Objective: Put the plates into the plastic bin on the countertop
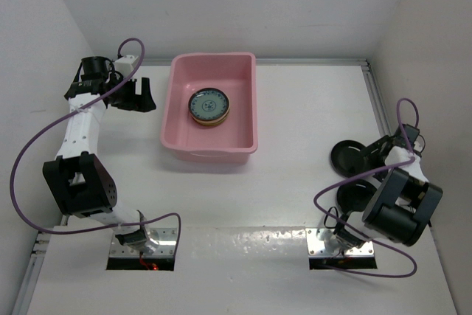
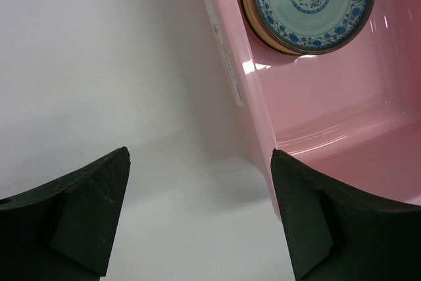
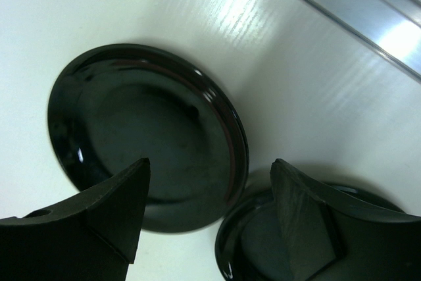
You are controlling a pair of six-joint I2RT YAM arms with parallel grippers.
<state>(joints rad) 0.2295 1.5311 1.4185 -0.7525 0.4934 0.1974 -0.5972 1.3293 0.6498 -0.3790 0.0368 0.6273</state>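
Note:
The pink plastic bin (image 1: pixel 177 119) stands at the back middle of the white countertop (image 1: pixel 302 108). In it lies a stack of plates topped by a blue-teal patterned plate (image 1: pixel 209 104); the stack also shows in the left wrist view (image 2: pixel 308 4). My left gripper (image 1: pixel 145 97) is open and empty just left of the bin; in the left wrist view (image 2: pixel 200 156) its right finger is beside the bin's wall (image 2: pixel 227 70). Two plain black plates (image 1: pixel 346 157) (image 1: pixel 352 195) lie at the right. My right gripper (image 1: pixel 367 158) is open above them, over the first black plate (image 3: pixel 131 129) and the second (image 3: pixel 256 248).
Metal edge rails (image 1: pixel 377 101) run along the countertop's right side and back, with white walls all round. A rail (image 3: pixel 342 4) shows close beyond the black plates in the right wrist view. Purple cables loop from both arms.

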